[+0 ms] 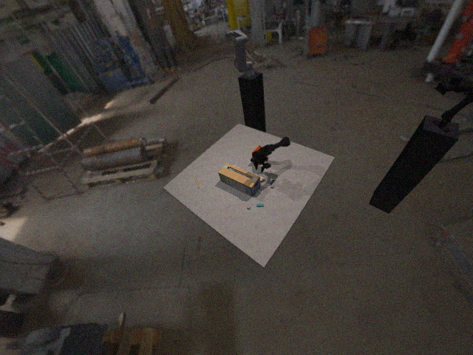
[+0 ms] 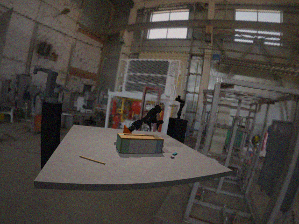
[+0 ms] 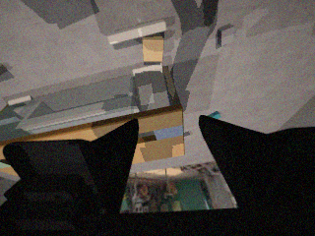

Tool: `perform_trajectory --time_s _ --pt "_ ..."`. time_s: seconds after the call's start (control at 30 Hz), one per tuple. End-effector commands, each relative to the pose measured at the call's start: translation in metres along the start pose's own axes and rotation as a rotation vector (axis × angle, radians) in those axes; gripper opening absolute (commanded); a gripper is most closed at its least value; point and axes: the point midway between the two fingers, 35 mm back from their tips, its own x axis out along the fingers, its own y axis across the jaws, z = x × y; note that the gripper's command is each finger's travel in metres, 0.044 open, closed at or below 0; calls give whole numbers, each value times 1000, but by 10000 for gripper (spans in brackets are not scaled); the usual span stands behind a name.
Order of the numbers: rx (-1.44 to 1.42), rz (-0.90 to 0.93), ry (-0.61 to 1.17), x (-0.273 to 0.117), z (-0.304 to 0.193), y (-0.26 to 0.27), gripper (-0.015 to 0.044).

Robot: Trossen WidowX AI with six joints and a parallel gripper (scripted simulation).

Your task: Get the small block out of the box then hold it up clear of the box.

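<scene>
The box stands upright on the table, with a tan slotted top and grey see-through side. A small tan block shows in the wrist view outside the box, beyond its clear side near one end, between two short white strips. It looks to lie low, at table level. In the top and exterior views I cannot make it out surely. My gripper is open and empty, above the table beside that end of the box. Its fingertips are apart from the block.
A teal piece and a small grey piece lie beyond the box. Another small dark piece lies off the box's end. A thin yellow stick lies on the other side.
</scene>
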Motion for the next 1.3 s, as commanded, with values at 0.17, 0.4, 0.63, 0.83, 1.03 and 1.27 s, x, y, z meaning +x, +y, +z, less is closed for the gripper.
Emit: perform_trajectory --time_s 0.17,0.4,0.63,0.83,1.03,1.27 --pt "-84 7 15 1 5 1 285" --pt "-139 23 7 56 25 9 285" --pt "-163 -3 19 86 43 9 285" --pt "-163 -2 18 88 43 9 285" --pt "-164 1 16 98 46 10 285" --pt "-163 3 15 108 49 10 285"
